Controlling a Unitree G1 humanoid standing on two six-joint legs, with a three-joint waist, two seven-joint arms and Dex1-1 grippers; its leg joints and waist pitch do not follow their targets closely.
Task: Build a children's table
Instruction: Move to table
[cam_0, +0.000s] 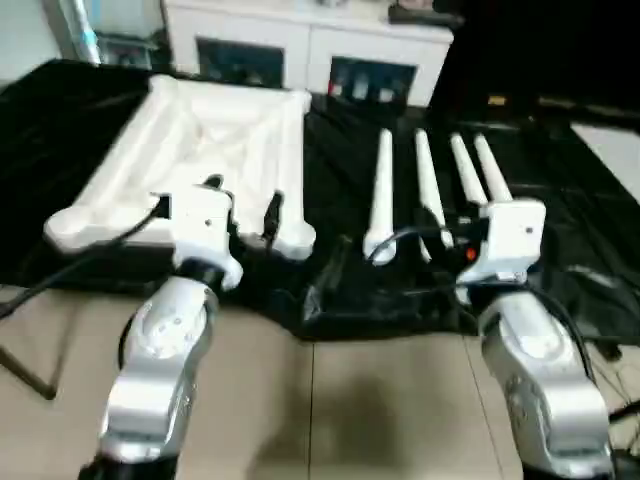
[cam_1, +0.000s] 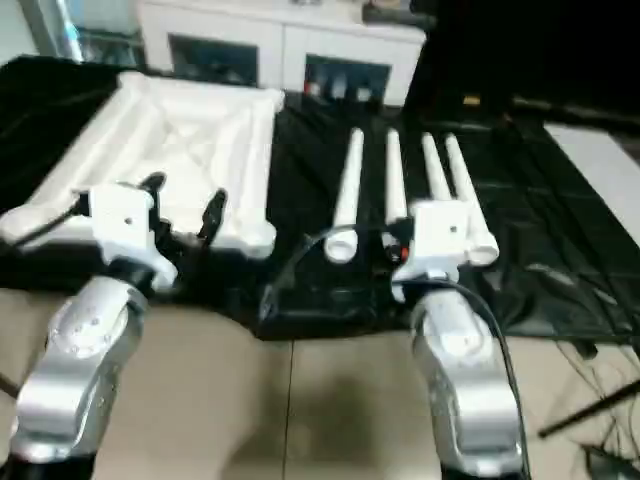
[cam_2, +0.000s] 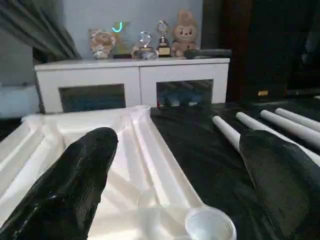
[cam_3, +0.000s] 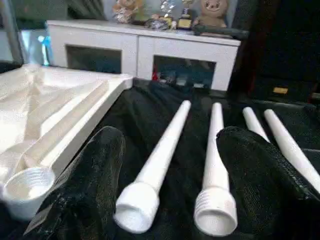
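Legs lay directly ahead of the right gripper (cam_3: 165, 190), 4 white tapered tubes side by side on the black cloth (cam_0: 340, 290), their long axes running away from it and their wide threaded ends toward it. The right gripper's 2 black fingers (cam_3: 85, 185) stood apart and empty, and the wrist view looked between them at the 2 inner legs: the leftmost leg (cam_3: 160, 155) and the second leg (cam_3: 215, 165), whose near ends sat just ahead of the fingertips. The other 2 legs (cam_0: 480, 170) lay further to the gripper's right.

The tabletop (cam_0: 210, 150) lay upside down, ribs up, ahead of the left gripper (cam_0: 243, 205), whose fingers (cam_2: 75, 185) were spread wide with nothing between them. A round corner socket (cam_2: 210, 227) sat just in front of it, between the fingertips.

The right arm was therefore the nearer one to the legs, and I judged a straight forward reach along a leg's axis would meet its threaded end first.
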